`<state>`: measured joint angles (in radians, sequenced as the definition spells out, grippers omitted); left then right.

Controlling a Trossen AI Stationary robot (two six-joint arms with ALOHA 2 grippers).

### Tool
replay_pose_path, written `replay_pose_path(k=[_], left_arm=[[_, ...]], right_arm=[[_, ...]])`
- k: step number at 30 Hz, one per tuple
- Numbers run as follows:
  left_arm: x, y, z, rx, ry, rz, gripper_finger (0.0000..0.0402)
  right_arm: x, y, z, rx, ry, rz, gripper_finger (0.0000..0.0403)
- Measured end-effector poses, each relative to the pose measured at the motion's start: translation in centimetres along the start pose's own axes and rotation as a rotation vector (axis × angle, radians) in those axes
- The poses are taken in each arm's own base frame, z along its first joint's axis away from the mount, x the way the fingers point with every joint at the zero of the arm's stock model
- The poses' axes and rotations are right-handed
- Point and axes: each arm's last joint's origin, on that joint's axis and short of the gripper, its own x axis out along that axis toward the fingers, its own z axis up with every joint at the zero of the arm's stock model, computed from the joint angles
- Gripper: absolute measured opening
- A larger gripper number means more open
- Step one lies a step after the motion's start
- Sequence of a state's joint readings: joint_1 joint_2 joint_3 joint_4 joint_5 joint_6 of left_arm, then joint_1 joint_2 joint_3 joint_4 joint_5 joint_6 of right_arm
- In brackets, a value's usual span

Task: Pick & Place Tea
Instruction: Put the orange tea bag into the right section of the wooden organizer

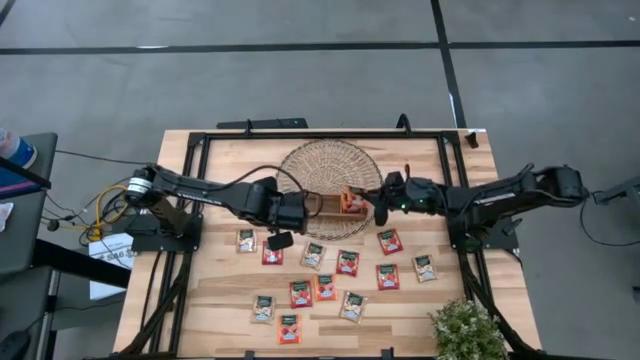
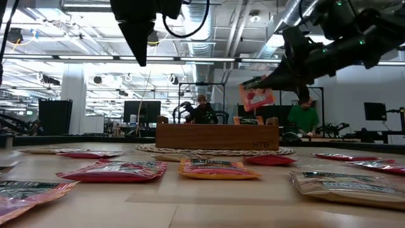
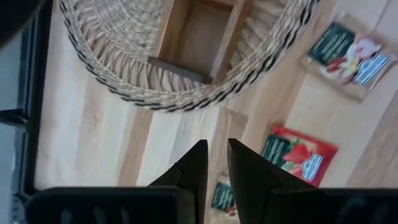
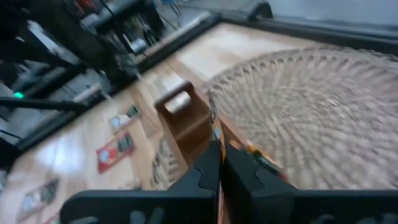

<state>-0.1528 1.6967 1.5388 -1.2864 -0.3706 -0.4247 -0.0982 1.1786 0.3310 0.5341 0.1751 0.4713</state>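
While your right gripper (image 1: 372, 205) hangs over the wooden tray (image 2: 217, 136) on the wicker basket (image 1: 330, 167), its fingers are clamped on one red tea sachet (image 2: 256, 97), held above the tray's end compartment. Your left gripper (image 1: 280, 240) hovers just off the basket's edge, fingers (image 3: 194, 167) a narrow slit apart and grasping nothing. Below and beyond both grippers, the remaining tea sachets (image 1: 326, 287) lie scattered flat across the table (image 1: 200, 300), red, orange and pale ones mixed.

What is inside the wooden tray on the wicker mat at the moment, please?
The wooden tray holds orange sachets at its right end; the left compartment looks bare. The right gripper, shut on a red sachet, covers the rest.
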Motion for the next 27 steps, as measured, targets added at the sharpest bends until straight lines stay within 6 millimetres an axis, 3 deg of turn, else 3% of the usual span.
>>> replay_pose_path(k=[27], left_arm=[[-0.3, -0.5, 0.5, -0.064, -0.056, -0.086, 0.0055]], right_arm=[[2.8, -1.6, -2.9, -0.082, 0.021, -0.019, 0.0000]])
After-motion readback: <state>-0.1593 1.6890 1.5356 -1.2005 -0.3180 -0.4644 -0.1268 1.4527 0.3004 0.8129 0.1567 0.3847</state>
